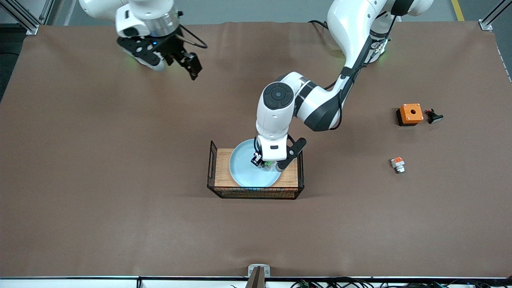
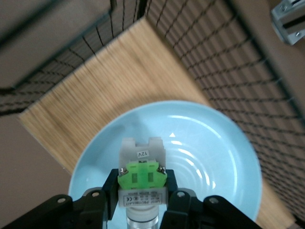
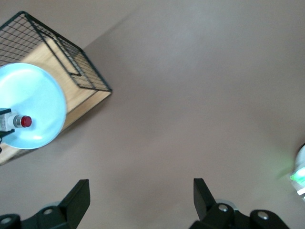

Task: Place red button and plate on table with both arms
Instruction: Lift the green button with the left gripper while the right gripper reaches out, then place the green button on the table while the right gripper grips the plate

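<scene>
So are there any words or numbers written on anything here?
"12V": on a small white tag on the tiny white-grey switch part with the bright green block, gripped in the left hand over the round pale light-blue plate.
White sticker below the green block: several lines of print, too small to read.
Nothing else carries readable text.
</scene>
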Controlling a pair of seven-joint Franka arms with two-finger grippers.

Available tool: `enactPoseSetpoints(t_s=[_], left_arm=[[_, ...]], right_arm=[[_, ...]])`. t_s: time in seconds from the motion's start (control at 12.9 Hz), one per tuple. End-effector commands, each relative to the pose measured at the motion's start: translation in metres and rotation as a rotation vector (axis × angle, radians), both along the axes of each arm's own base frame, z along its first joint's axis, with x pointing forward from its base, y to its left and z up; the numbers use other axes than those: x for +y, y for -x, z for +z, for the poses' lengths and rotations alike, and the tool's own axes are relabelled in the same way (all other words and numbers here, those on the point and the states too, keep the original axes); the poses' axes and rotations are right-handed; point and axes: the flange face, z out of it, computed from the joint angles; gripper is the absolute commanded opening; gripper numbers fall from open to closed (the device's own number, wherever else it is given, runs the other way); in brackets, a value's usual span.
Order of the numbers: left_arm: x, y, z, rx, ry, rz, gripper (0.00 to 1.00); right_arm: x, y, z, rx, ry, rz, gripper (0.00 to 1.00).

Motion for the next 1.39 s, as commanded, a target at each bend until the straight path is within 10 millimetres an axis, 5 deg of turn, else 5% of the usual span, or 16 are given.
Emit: enactPoseSetpoints(t_s=[0.0, 0.31, 0.46, 0.85, 1.31], left_arm=[[0.042, -0.001, 0.086, -0.028, -0.038, 0.015, 0.00], [0.134, -0.016, 0.174, -0.041, -0.065, -0.087, 0.00], [0.185, -0.027, 0.197, -0.033, -0.062, -0.138, 0.00], [0.304, -0.054, 0.170, 0.145, -0.147, -0.319, 0.00], [0.399, -0.063, 0.123, 0.261, -0.147, -0.416, 0.00]], right_arm=[[0.039, -0.004, -0.030, -0.014, -0.043, -0.177, 0.96], [0.078, -0.031, -0.082, -0.039, -0.124, -0.418, 0.96], [0.092, -0.045, -0.107, -0.046, -0.136, -0.421, 0.96], [0.129, -0.077, -0.153, -0.031, -0.121, -0.495, 0.96], [0.149, -0.088, -0.186, -0.026, -0.095, -0.495, 0.95]])
